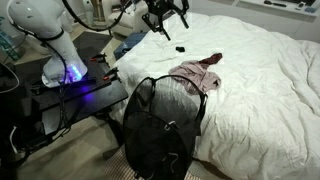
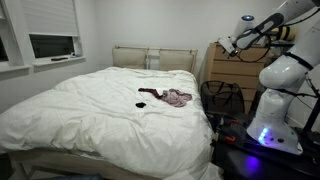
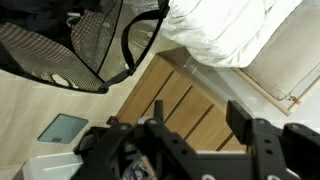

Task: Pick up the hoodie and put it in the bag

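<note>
The pink hoodie [image 1: 196, 76] lies crumpled on the white bed near the edge, and it also shows in an exterior view [image 2: 178, 97]. The black mesh bag [image 1: 160, 125] stands open on the floor against the bed, right below the hoodie. It appears in both exterior views [image 2: 222, 97] and at the top left of the wrist view [image 3: 90, 45]. My gripper [image 1: 166, 16] is raised high above the bed edge, well away from the hoodie [image 2: 236, 45]. In the wrist view its fingers [image 3: 198, 112] are spread apart and empty. The hoodie is out of the wrist view.
A small dark item [image 1: 180, 48] lies on the duvet [image 1: 260, 80] beyond the hoodie [image 2: 148, 97]. A wooden dresser [image 3: 180, 100] stands by the bed head [image 2: 222, 65]. The robot base [image 1: 65, 65] sits on a black stand beside the bag.
</note>
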Tool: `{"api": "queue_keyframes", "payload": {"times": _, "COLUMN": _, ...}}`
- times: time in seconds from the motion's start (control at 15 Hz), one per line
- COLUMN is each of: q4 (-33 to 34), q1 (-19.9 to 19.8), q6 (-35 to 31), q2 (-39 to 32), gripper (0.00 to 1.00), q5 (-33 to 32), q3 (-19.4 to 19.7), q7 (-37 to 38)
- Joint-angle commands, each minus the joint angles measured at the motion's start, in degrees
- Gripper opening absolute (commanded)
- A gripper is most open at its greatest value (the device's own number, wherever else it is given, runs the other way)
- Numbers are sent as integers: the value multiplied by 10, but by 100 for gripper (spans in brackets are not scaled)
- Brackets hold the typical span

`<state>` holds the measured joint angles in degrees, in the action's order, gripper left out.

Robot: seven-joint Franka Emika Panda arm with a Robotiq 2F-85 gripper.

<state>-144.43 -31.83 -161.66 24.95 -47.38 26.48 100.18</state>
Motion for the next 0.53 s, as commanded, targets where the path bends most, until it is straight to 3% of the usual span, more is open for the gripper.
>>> {"api": "queue_keyframes", "payload": {"times": 0.0, "q4": 4, "q1": -24, "q6": 5, "q2": -12, "gripper": 98, "q5": 57, "q3": -40, "q7": -52}}
{"api": "queue_keyframes", "payload": {"times": 0.13, "q4": -5, "q1": -17, "q6": 6, "q2": -15, "gripper": 100, "q5": 96, "q3": -54, "q7": -96}}
{"api": "queue_keyframes", "payload": {"times": 0.47, "q4": -20, "q1": 38, "q6": 67, "q2": -19, "gripper": 100, "q5": 284, "q3": -85, "q7": -242}}
